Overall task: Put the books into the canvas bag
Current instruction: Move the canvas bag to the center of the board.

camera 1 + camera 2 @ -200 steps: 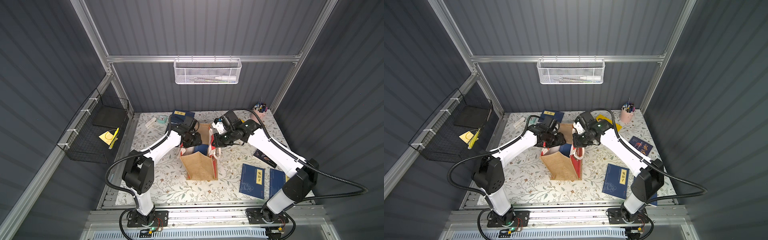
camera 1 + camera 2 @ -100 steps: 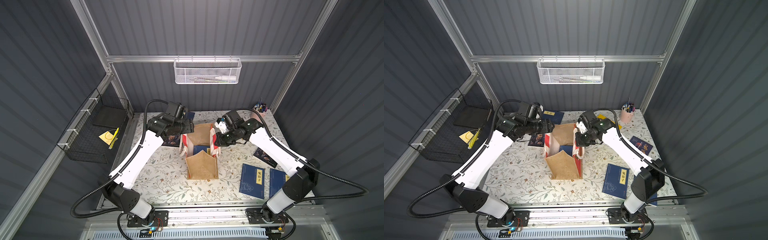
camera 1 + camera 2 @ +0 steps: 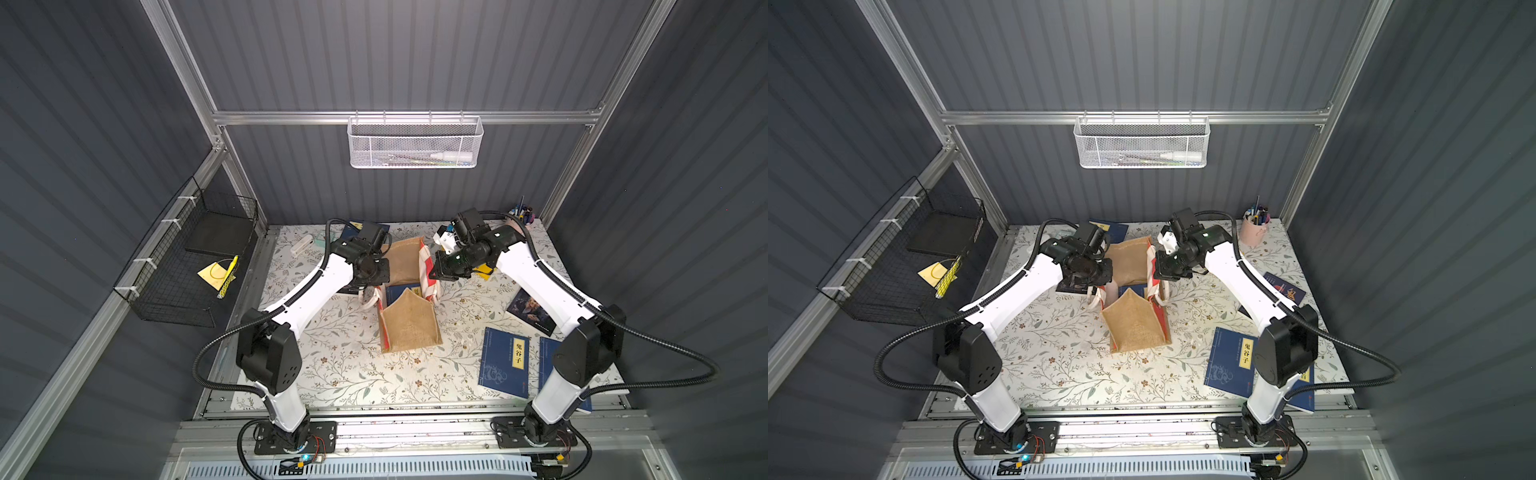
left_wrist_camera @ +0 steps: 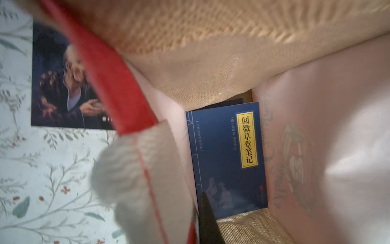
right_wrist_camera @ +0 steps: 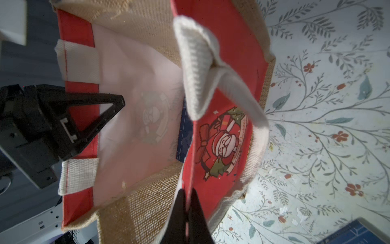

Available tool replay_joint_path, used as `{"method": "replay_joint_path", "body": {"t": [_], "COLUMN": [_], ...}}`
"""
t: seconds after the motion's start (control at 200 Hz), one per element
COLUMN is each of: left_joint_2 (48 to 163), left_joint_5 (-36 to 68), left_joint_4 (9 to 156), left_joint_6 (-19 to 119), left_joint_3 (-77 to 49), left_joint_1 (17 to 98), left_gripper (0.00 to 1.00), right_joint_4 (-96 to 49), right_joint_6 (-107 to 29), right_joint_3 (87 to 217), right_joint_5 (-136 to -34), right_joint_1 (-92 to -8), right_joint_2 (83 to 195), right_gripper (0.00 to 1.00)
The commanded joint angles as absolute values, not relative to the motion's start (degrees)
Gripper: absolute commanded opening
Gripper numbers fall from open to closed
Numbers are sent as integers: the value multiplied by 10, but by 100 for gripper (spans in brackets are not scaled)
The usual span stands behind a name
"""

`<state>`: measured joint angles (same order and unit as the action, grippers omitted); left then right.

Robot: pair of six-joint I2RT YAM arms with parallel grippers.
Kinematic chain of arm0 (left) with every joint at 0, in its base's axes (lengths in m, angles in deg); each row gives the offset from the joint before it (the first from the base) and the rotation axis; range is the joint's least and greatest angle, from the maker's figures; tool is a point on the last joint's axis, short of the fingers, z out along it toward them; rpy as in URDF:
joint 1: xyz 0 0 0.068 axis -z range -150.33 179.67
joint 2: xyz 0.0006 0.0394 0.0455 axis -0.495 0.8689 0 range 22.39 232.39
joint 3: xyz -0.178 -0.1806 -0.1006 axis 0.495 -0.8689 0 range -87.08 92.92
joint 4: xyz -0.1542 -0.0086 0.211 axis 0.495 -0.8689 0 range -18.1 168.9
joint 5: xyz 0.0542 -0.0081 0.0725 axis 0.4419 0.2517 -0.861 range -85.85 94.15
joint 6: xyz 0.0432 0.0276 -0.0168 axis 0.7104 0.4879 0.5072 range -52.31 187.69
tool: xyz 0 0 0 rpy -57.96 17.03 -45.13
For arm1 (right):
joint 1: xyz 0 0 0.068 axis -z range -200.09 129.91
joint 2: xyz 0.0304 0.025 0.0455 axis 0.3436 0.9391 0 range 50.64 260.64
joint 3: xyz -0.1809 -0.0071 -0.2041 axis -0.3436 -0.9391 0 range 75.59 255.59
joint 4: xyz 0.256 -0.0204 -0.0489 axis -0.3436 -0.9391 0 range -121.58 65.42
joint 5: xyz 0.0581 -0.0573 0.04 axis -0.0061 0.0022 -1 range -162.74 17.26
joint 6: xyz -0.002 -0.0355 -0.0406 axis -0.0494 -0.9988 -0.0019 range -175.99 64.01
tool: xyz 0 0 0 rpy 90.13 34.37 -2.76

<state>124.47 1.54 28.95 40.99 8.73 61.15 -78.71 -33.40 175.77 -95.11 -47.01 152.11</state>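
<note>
Status: canvas bag (image 3: 409, 328) stands upright in the centre, mouth spread, with one navy book (image 4: 228, 160) flat on its bottom and a second dark cover under it. At least five are left out on the table (image 3: 345, 361): front navy book (image 3: 505, 357), its neighbour (image 3: 546, 353) half under the right arm (image 3: 536, 282), back navy book (image 3: 368, 227), a portrait book (image 3: 530, 311), and a second portrait book (image 4: 63, 84) just beside the bag's left wall; under halfway, I'd say. Grips: right gripper (image 5: 187, 202) pinches the right wall's rim, left gripper (image 5: 120, 101) looks clamped on the left rim.

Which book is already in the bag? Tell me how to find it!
On the flowery tablecloth stands a boxy tan burlap bag with red stripes. Look inside: there's a navy blue paperback book with a yellow title label. The other books lie outside on the cloth.
</note>
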Motion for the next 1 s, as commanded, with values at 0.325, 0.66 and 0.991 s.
{"method": "replay_joint_path", "body": {"t": [0.325,0.66,0.991], "left_joint_2": [1388,1255,1153], "left_joint_5": [-5,44,44], "left_joint_4": [267,303,342], "left_joint_6": [511,514,525], "left_joint_3": [304,209,132], "left_joint_1": [567,568,688], "left_gripper": [41,56,57], "right_joint_4": [-830,-840,-800], "right_joint_6": [-361,-325,-237], "right_joint_3": [1935,1763,1443], "right_joint_5": [-915,-828,-801], "right_joint_1": [-425,-392,-259], "right_joint_2": [1611,1451,1261], "right_gripper": [49,64,76]}}
